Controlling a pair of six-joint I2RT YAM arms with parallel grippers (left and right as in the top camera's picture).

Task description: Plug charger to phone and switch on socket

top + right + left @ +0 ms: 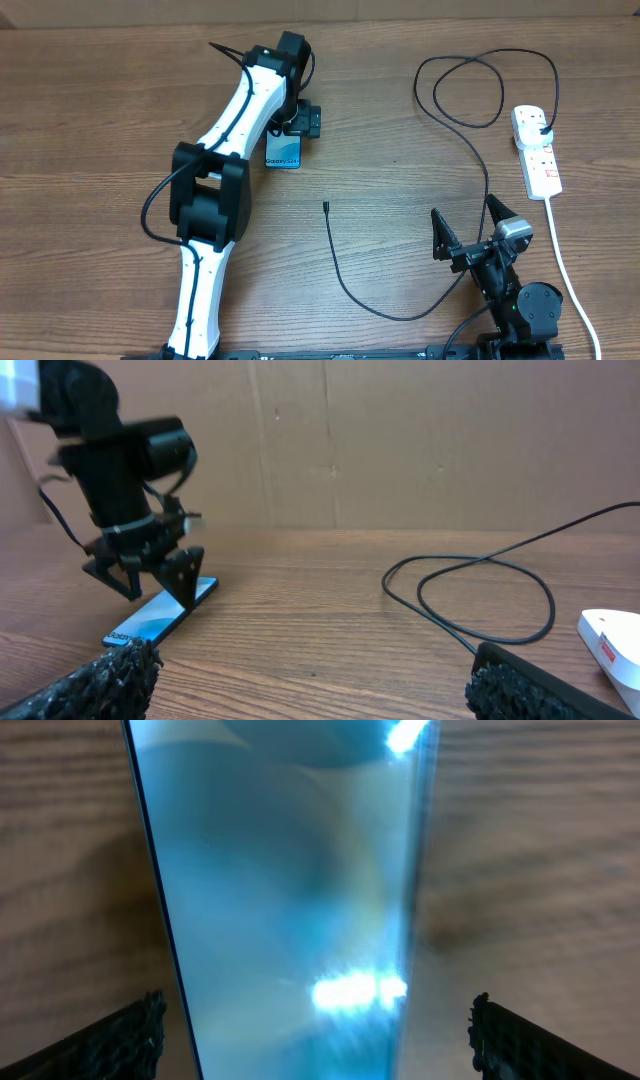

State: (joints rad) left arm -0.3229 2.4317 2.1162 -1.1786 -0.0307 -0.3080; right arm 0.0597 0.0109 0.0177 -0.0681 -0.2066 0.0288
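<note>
The phone [284,153] lies flat on the table, its blue-teal screen lit; it fills the left wrist view [290,900] and shows in the right wrist view [160,615]. My left gripper [297,122] is open directly over the phone's far end, one finger on each side, not touching it [315,1040]. The charger [345,280] is a thin black cable, its connector tip [326,207] lying free on the table and its plug [540,128] in the socket [536,150], a white power strip at the right. My right gripper [470,225] is open and empty near the front edge [310,680].
The charger loops at the back right [470,90] and curves along the front [400,312]. The strip's thick white lead [565,270] runs to the front right edge. A cardboard wall [400,440] stands behind the table.
</note>
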